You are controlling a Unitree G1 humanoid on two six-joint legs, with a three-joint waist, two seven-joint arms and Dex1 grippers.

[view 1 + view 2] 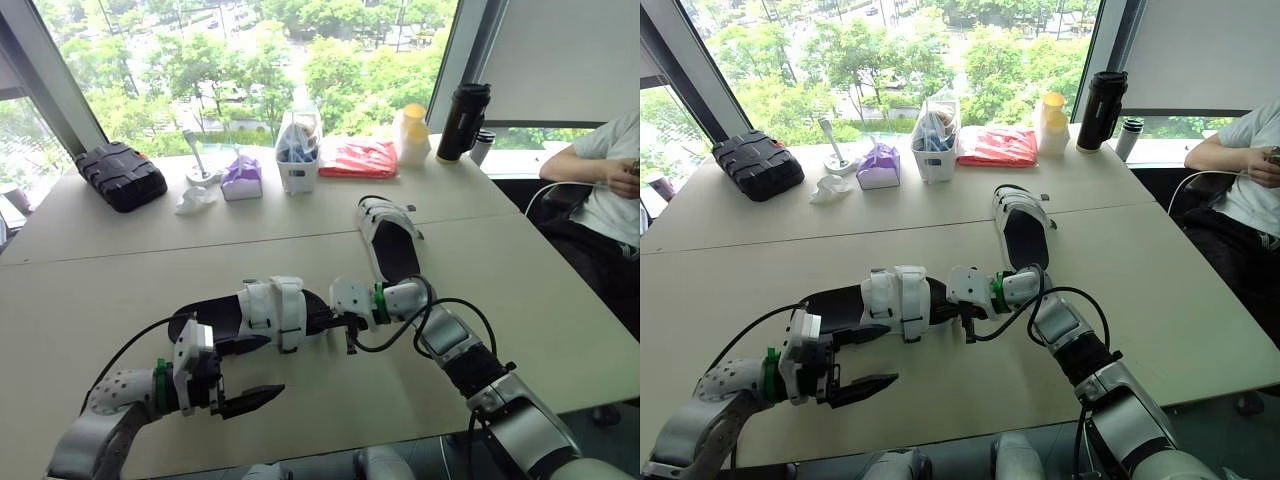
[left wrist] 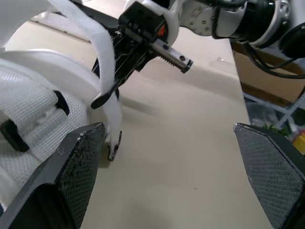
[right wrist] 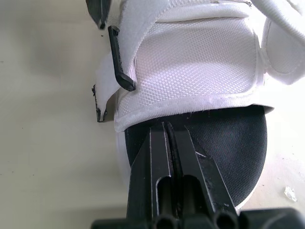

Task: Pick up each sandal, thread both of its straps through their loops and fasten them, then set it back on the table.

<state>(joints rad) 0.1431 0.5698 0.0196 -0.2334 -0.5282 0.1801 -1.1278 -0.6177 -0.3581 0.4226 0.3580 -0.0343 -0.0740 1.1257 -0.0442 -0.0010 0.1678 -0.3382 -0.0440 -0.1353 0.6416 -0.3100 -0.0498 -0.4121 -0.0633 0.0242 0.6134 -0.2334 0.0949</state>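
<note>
A sandal [image 1: 262, 312] with a black sole and white straps lies near the table's front, held slightly off the surface at its toe end. My right gripper [image 1: 320, 323] is shut on the rim of the black sole [image 3: 214, 138], just below the front white strap [image 3: 190, 62]. One loose strap end [image 2: 107, 76] hangs down beside a black loop [image 3: 119, 67]. My left gripper [image 1: 255, 372] stands open at the sandal's near side, its fingers [image 2: 76, 167] wide apart and holding nothing. The second sandal [image 1: 385, 240] lies farther back, right of centre.
Along the window edge stand a black case [image 1: 120, 175], a purple tissue box [image 1: 240, 178], a white caddy [image 1: 297, 155], a red packet [image 1: 358, 158], a yellow-lidded cup [image 1: 412, 135] and a black flask [image 1: 462, 122]. A person [image 1: 610, 170] sits at the far right.
</note>
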